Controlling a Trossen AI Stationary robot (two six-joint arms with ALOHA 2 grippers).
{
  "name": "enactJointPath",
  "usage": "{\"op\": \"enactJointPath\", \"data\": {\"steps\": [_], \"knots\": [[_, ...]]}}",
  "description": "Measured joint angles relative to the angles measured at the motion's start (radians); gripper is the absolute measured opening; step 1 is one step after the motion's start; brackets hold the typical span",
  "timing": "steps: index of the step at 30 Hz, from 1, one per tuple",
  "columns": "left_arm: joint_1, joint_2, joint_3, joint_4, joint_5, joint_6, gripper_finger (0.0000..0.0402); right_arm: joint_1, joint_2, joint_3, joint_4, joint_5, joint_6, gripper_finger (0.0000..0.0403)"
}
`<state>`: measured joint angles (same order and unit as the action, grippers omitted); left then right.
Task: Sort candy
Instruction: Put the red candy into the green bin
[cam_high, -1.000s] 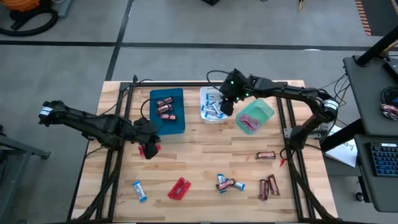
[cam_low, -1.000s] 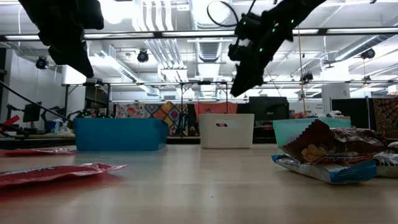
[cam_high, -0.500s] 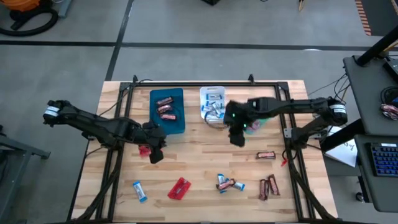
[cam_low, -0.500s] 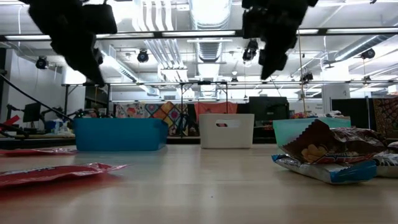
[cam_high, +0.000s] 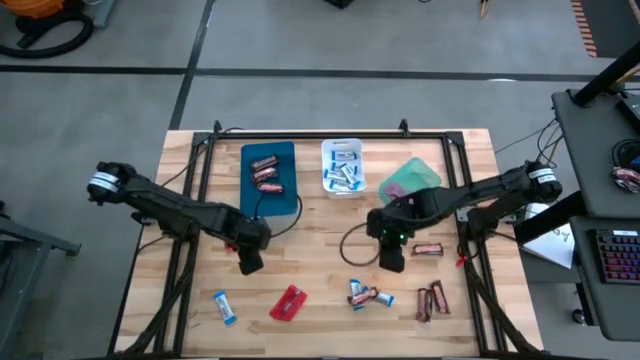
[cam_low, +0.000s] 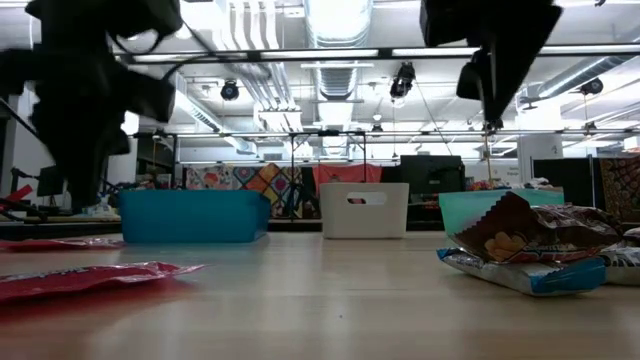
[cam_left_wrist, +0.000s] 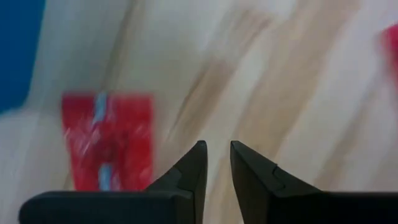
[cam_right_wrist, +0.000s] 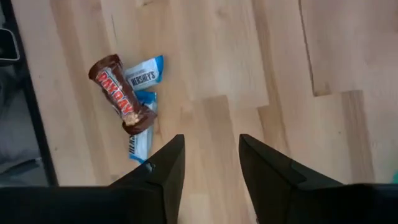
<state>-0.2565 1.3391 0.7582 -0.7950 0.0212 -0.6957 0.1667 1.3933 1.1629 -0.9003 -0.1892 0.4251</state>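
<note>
**Inspector:** Noted: right claw over the middle of the surface, fingers spread, nothing held. Looks down, by its wrist view, on a brown bar overlapping two blue-and-white bars.

**Assessor:** Hazard there?

**Inspector:** Double pick, most likely. May drag a blue-and-white piece along on closing and carry it to the wrong tray. Could equally push the pile across the wood rather than grip it; wrappers judged slick.

**Assessor:** And the left claw?

**Inspector:** Hangs just off the blue tray, fingers narrowly parted, empty. Shows a red packet flat on the wood, out of line with the fingers. Probable miss, or a pinch on one corner and a drop on the way. Very little height to catch on a flat packet.

**Assessor:** Remaining stock?

**Inspector:** Loose on the open wood: another red packet, a lone blue-and-white bar, one brown bar beside the right claw, a brown pair nearer the edge. Already held: brown-red bars in the blue tray, blue-and-white in the white tray, pinkish packets in the green tray.

**Assessor:** Arm conflict?

**Inspector:** Well apart at present. Possible only with both reaching for the middle cluster.
</note>
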Motion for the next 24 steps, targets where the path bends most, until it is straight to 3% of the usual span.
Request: {"op": "enactJointPath", "data": {"steps": [8, 14, 24], "knots": [[-0.005, 0.114, 0.000, -0.149, -0.006, -0.035, 0.0114, 0.038, 0.000, -0.002, 0.004, 0.060, 0.028, 0.0173], [-0.008, 0.172, 0.000, -0.156, -0.080, -0.004, 0.0151, 0.038, 0.000, -0.002, 0.019, 0.061, 0.027, 0.0178], [-0.009, 0.226, -0.015, -0.150, -0.101, -0.003, 0.0150, 0.038, 0.001, -0.002, 0.024, 0.062, 0.023, 0.0178]]}}
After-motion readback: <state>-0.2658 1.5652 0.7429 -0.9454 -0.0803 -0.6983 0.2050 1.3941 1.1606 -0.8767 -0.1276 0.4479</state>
